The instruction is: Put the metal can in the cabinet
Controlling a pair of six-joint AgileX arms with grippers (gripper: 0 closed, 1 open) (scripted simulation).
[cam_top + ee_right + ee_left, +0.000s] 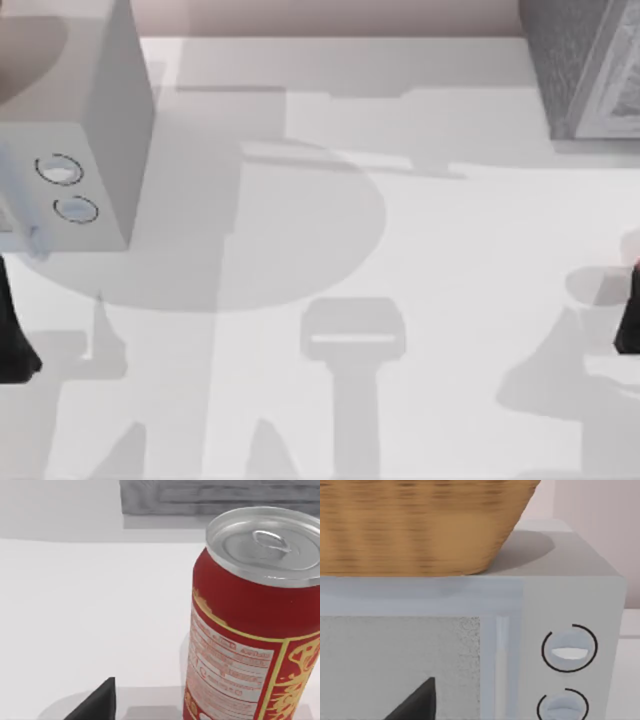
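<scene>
Fingers (95,702) of the right arm are showing as one dark tip beside the metal can (255,625), not touching it; whether they are spread cannot be told. Standing upright at the bench (420,250)'s right edge, the can is likely light, stiff and slick, best gripped mid-body. Left arm is facing the microwave (570,605).

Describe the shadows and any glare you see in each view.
Top view: soft grey shadows of both arms and a round shadow spread across the white table. Left wrist view: the wicker basket casts a rounded shadow on top of the microwave. Right wrist view: the metal can has a bright sheen on its silver lid and a faint shadow at its base.
</scene>
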